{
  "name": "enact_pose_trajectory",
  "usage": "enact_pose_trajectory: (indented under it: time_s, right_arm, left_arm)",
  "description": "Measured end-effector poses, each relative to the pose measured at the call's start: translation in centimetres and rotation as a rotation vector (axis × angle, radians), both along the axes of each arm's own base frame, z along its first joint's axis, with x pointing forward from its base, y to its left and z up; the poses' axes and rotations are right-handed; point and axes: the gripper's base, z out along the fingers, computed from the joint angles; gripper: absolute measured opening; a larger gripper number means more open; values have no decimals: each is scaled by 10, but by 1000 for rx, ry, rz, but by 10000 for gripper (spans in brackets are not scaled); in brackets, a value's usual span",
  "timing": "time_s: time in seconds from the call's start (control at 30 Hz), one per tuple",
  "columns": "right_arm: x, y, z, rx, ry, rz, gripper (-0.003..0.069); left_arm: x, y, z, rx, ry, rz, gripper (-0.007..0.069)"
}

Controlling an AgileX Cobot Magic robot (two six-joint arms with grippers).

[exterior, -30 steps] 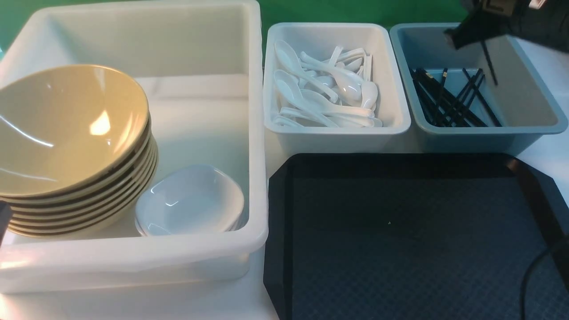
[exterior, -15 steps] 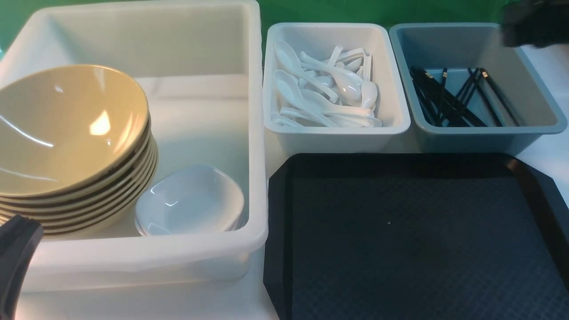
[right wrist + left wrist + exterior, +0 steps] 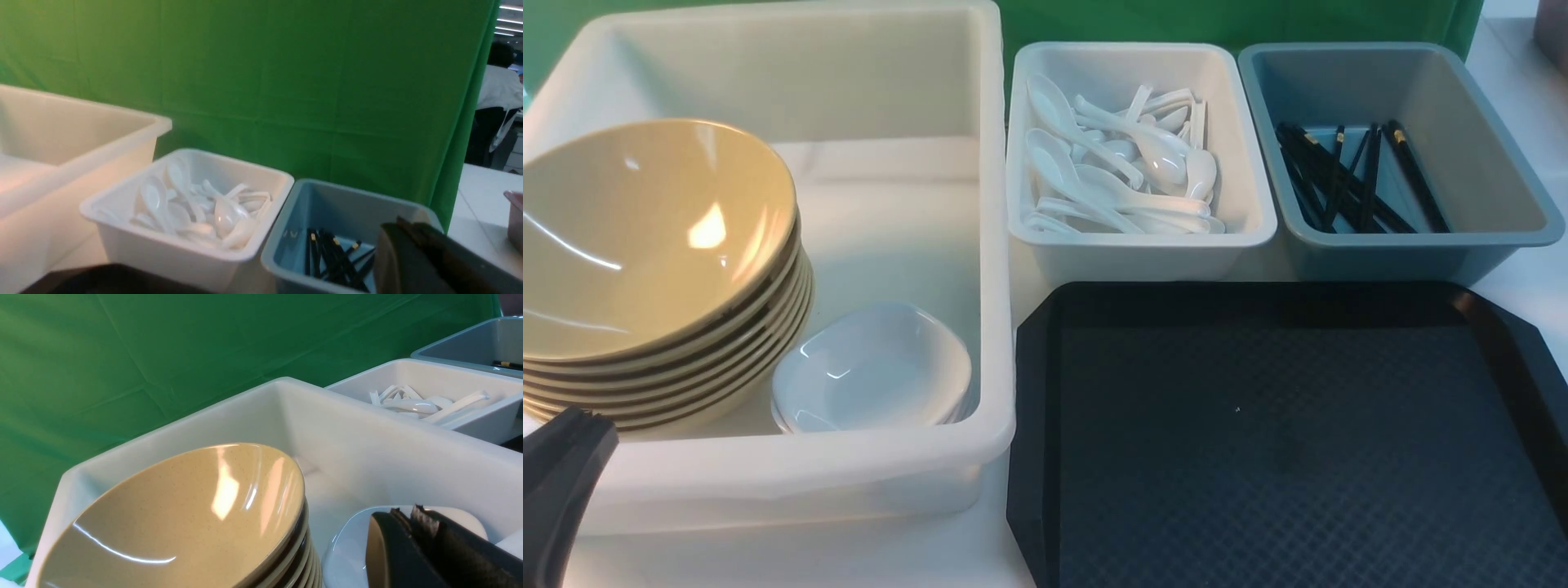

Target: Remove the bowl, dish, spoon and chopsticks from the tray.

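Note:
The black tray [image 3: 1258,457] lies bare at the front right. Several mustard-yellow bowls [image 3: 645,237] are stacked in the big white tub [image 3: 992,245], with white dishes [image 3: 874,367] beside the stack. White spoons [image 3: 1127,163] fill the small white tub [image 3: 1262,220]. Black chopsticks [image 3: 1347,175] lie in the grey-blue tub [image 3: 1503,147]. My left gripper [image 3: 576,420] is shut and empty at the big tub's near left corner; its wrist view shows its tips [image 3: 404,512] over a dish [image 3: 347,555]. My right gripper [image 3: 402,223] is shut and empty, near the grey-blue tub [image 3: 294,200], out of the front view.
A green curtain [image 3: 286,81] hangs behind the tubs. White tabletop [image 3: 1527,286] shows to the right of the grey-blue tub. A brownish container's edge [image 3: 515,212] stands further right.
The right gripper let a chopstick fall into the grey-blue tub, shut and withdrew out of the front view. The left gripper sank a little at the lower left.

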Motion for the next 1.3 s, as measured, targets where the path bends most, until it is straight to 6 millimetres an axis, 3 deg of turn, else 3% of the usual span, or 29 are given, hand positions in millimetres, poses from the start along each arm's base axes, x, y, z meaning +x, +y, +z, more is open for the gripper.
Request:
enact_pose_trajectory:
  time_s: [0.07, 0.2, 0.4, 0.63, 0.83, 1.17, 1.3]
  right_arm:
    - [-10, -3, -27, 21, 2, 1, 33]
    - [-19, -5, -49, 64, -19, 3, 34]
    - [-26, -8, -44, -29, -135, -32, 34]
    - [-31, -20, -36, 32, -233, -202, 37]
    - [-28, -22, -49, 83, -77, -266, 40]
    - [-28, -17, -83, 103, 306, -200, 41]
    - [-29, -16, -87, 111, 355, -196, 41]
  left_arm:
    - [0, 0, 0, 0, 0, 0, 8]
    - [0, 0, 0, 1, 2, -1, 8]
    - [0, 0, 0, 1, 2, -1, 8]
    - [0, 0, 0, 1, 3, -2, 8]
    - [0, 0, 0, 2, 4, -2, 8]
    - [0, 0, -1, 2, 5, -3, 8]
    - [0, 0, -1, 2, 5, -3, 8]
